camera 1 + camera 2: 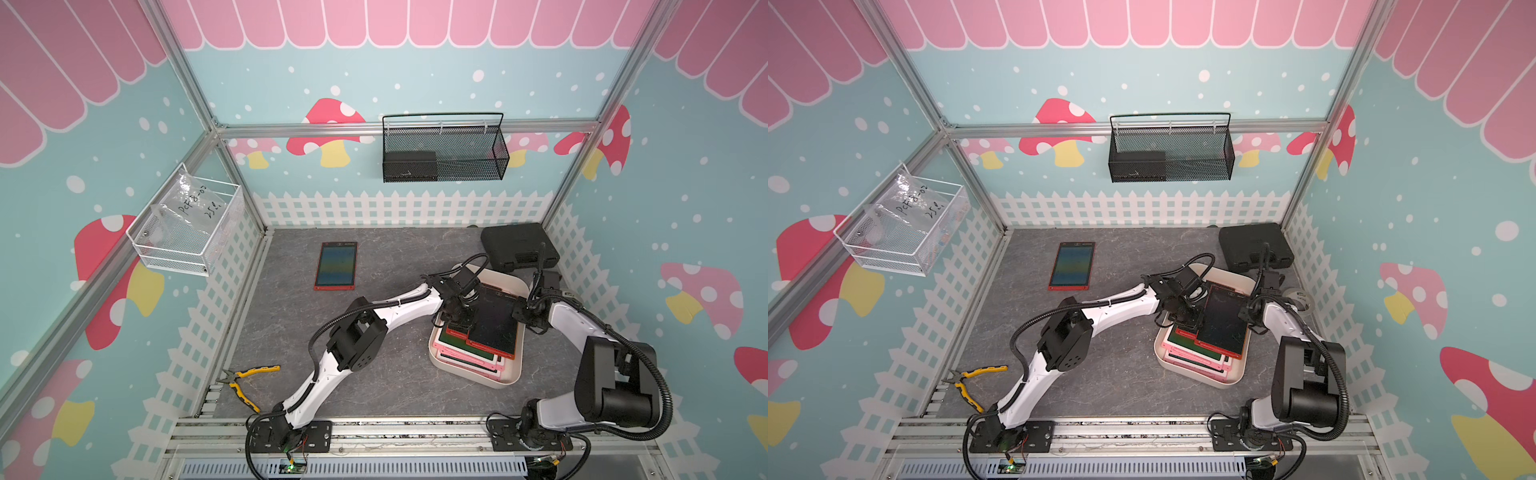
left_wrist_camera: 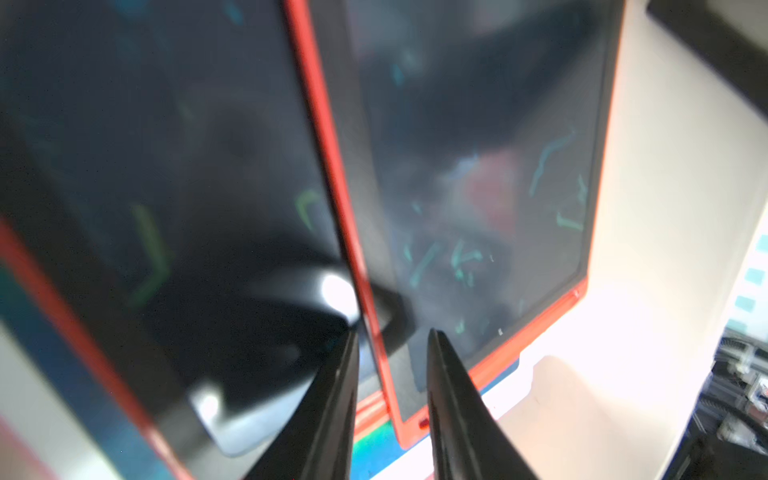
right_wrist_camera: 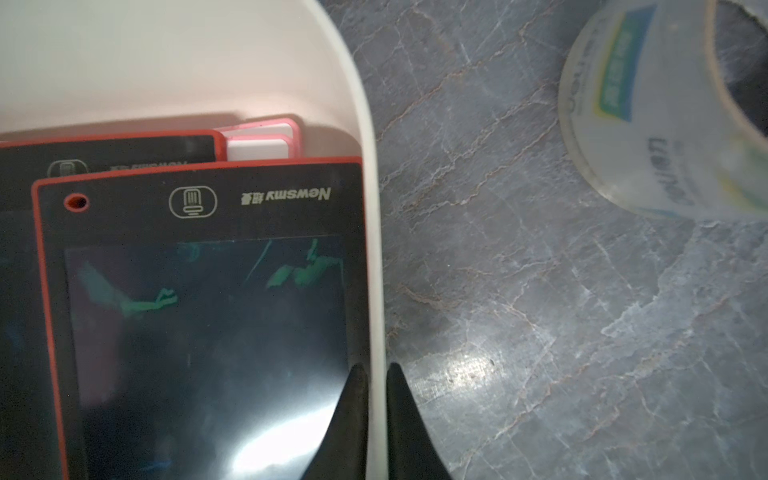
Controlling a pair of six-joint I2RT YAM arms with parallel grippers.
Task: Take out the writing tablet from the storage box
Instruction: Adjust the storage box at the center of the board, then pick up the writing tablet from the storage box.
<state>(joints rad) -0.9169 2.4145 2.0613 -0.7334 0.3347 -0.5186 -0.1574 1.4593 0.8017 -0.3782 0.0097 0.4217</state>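
Right wrist view gives you the right gripper [image 3: 377,368] pinched narrow on the smooth cream wall of the storage box [image 3: 375,257], one black finger inside and one outside. You have the round-cornered box on the right of the grey veined bench [image 1: 374,395]. The flat, red-framed writing tablet [image 1: 496,320] lies topmost on a stack inside it. Your left gripper [image 2: 392,338] stands partly open astride a red tablet edge, with a gap at one finger.
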